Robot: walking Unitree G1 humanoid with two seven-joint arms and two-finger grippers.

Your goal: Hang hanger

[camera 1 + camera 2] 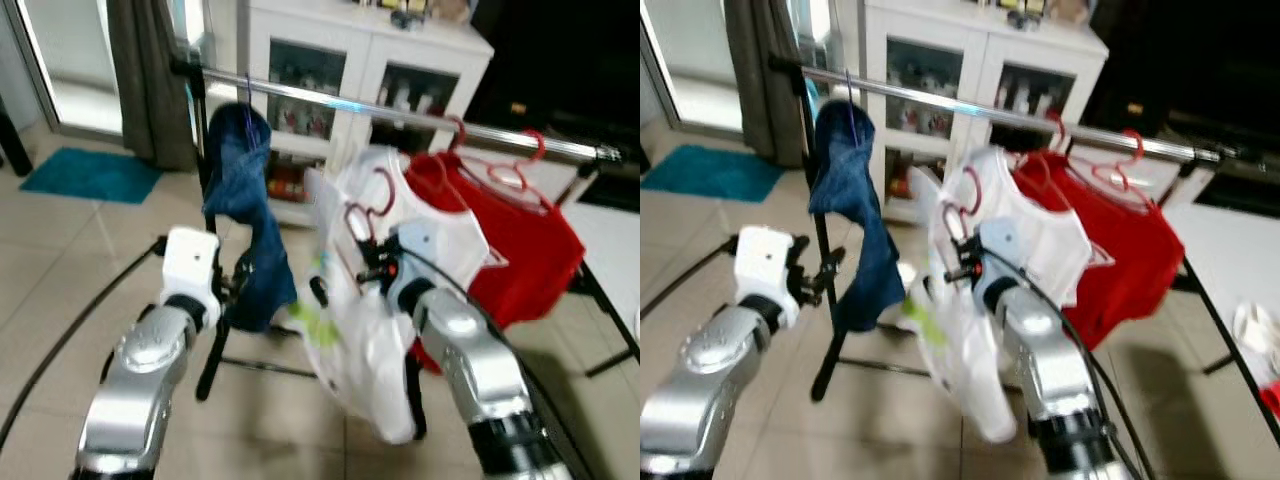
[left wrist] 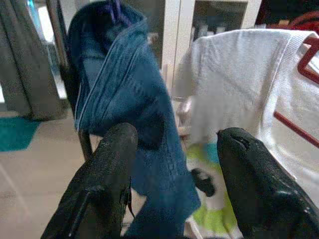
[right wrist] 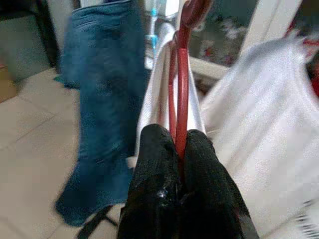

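Left wrist view: the left gripper (image 2: 174, 164) is held empty, fingers apart, with limp blue denim (image 2: 129, 109) draped just beyond them. The right gripper (image 3: 180, 144) is clamped on the thin red hanger (image 3: 182, 74), its hook rising above the fingertips and below the steel rail (image 1: 420, 118), soft white shirt (image 1: 365, 330) hanging.

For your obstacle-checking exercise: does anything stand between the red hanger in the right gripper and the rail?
Nothing visible. The right gripper holds the red hanger with its white shirt below the rail, between the jeans and the red shirt.
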